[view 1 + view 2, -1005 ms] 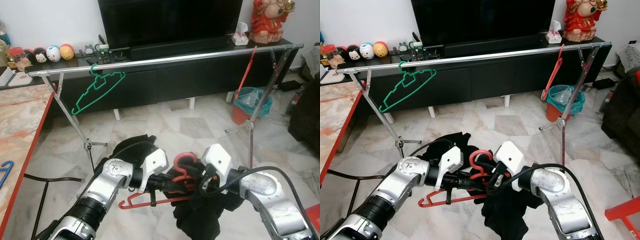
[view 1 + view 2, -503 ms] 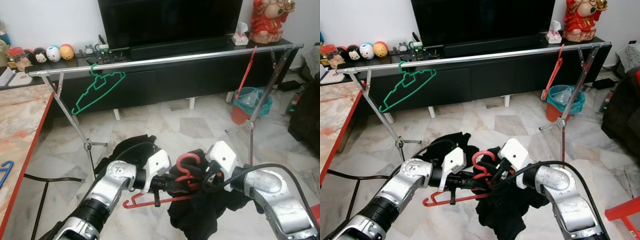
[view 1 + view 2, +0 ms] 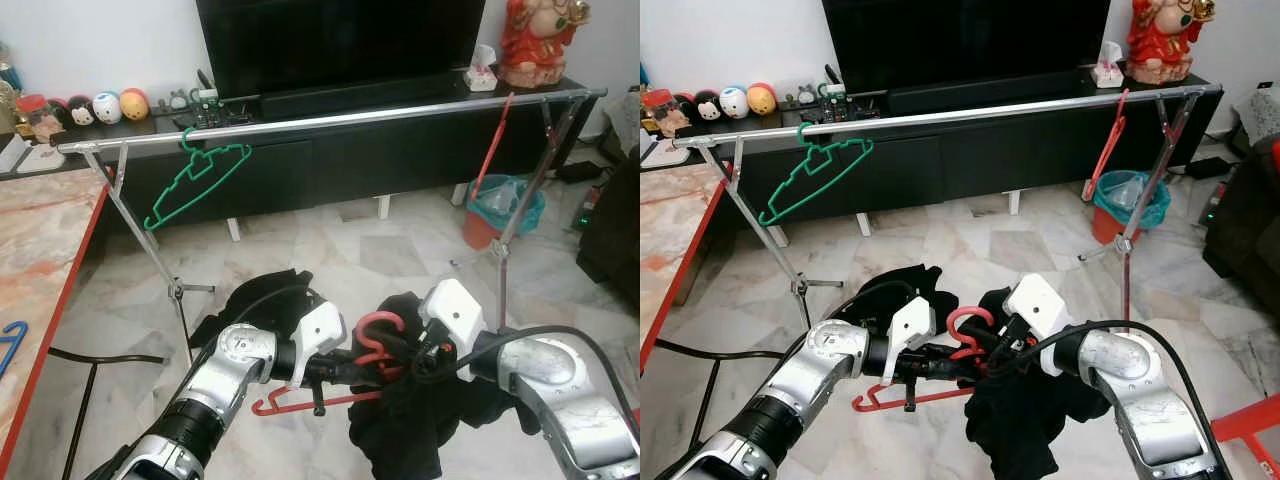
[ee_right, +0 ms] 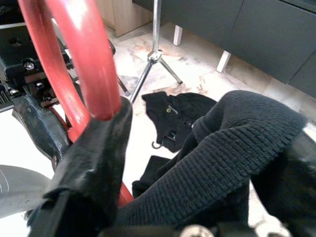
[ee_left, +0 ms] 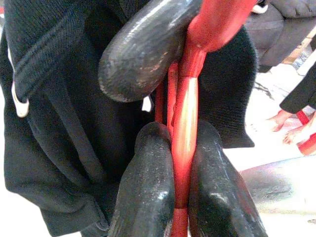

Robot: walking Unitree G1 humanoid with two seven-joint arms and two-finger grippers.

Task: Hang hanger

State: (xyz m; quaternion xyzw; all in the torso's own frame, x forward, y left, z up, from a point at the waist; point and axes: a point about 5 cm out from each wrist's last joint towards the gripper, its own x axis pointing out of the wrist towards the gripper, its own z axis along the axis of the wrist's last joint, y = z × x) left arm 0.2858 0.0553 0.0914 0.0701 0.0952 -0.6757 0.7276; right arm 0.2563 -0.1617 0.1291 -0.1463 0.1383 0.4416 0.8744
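My left tool (image 3: 345, 371) pinches the red plastic hanger (image 3: 330, 392) at its neck, low over the marble floor, steadying it. My right tool (image 3: 405, 352) grips the black knitted garment (image 3: 405, 430) beside the hook, so the cloth sits on before hanging on the silver rail (image 3: 330, 119).

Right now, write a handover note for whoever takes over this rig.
Left gripper: shut on the red hanger, fingers clamping its neck.
Right gripper: at the hanger's hook and the black garment; grip unclear.
Rail: a green hanger near its left end, another red one near the right.
Done: hanger lifted, held low in front of the robot.
Left: raise it, hook it on the rail.
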